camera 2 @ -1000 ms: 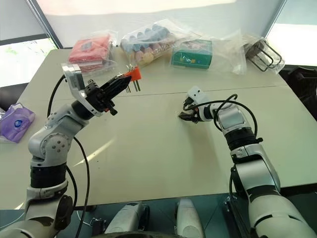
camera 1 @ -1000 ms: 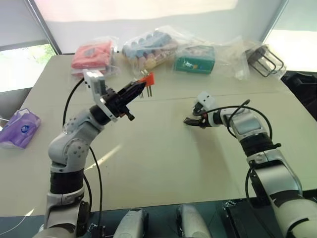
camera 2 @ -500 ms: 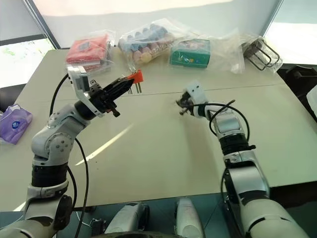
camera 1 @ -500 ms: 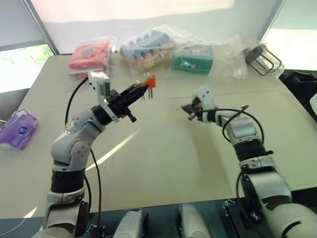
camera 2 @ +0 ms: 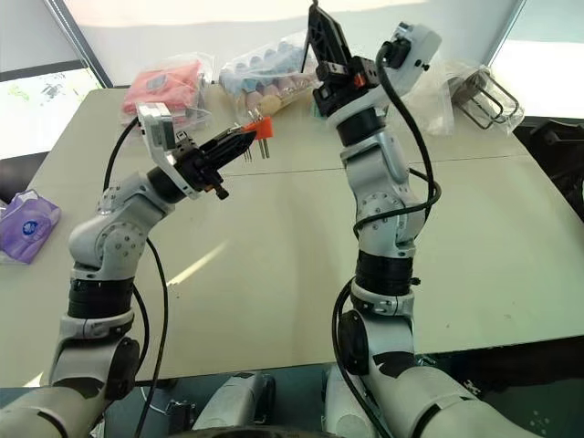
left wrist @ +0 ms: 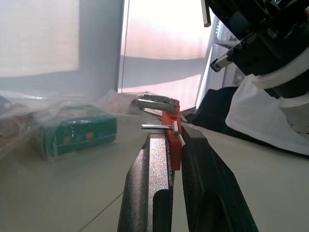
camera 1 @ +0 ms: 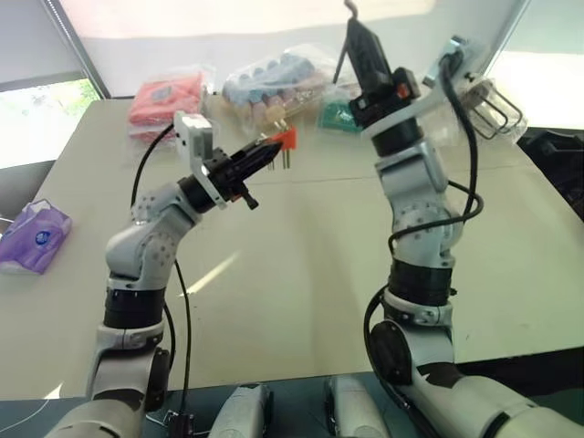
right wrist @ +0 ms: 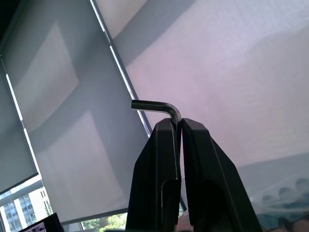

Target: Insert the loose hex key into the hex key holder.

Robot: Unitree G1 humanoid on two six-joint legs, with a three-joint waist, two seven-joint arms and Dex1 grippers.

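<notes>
1. Lying at the far left edge of the table, well away from the hex key holder, is a purple packet.
2. Clamped on the holder's red-orange body, the left gripper holds it above the table, with its short keys pointing down.
3. Right of the holder and higher, the right gripper is pinched tight on the loose hex key, with its bend just above the fingertips.
4. Thin, stiff, smooth steel, the key probably swivels easily in the pinch; gripping the long leg near the bend should steady it.
5. Bagged goods lie behind the holder.
</notes>
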